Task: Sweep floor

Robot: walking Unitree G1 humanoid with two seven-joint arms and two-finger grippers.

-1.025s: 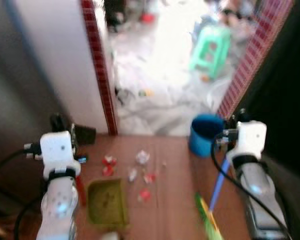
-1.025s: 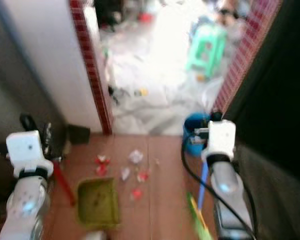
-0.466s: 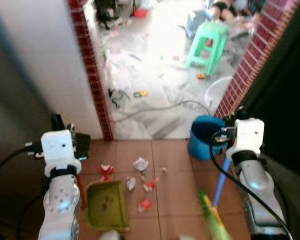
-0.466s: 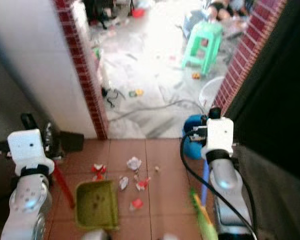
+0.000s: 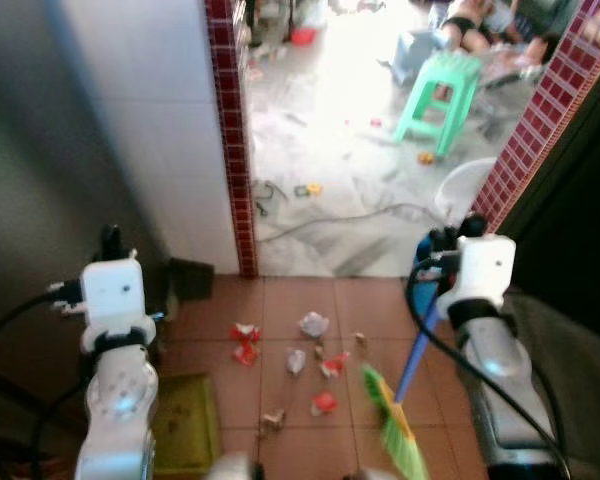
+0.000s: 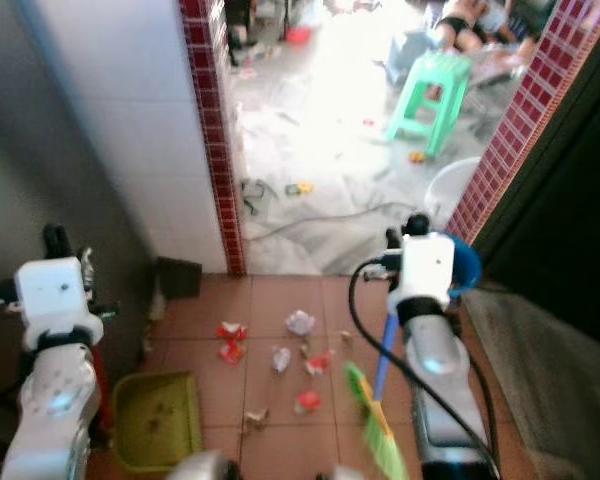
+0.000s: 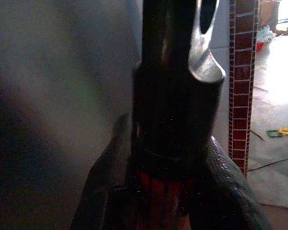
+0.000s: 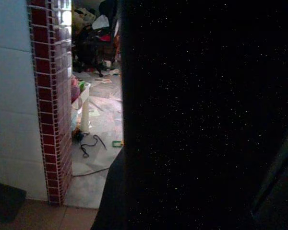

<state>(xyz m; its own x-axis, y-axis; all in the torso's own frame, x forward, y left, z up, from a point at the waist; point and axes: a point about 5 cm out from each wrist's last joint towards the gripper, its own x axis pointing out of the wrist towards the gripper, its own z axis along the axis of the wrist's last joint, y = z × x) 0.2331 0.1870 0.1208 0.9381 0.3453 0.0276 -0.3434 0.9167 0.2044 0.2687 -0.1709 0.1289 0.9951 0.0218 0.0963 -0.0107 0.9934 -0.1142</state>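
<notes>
The broom runs with its long axis slanted: its blue handle climbs from the green bristle head, low on the brown tiled floor, up and to the right toward the right gripper. The bristles point down and near, a little left of the handle. The handle passes just under and beside the right wrist, and the top of it is hidden there; the right wrist view is dark over more than half its width, so whether those fingers are clamped on the handle or slack cannot be told. The right arm is raised at the right of the scene, forearm pointing far, with a black cable looping beside it.

Scattered litter, red and white scraps, lies on the tiles just left of the bristles. A green dustpan rests on the floor at the near left, beside the left arm.

The left arm is likewise raised with its forearm pointing far. In the left wrist view the left gripper has its two black fingers clenched around a dark pole with a red section between them.

Farther off stand a red brick pillar, a blue bucket behind the right wrist, and a green stool on the pale floor beyond.
</notes>
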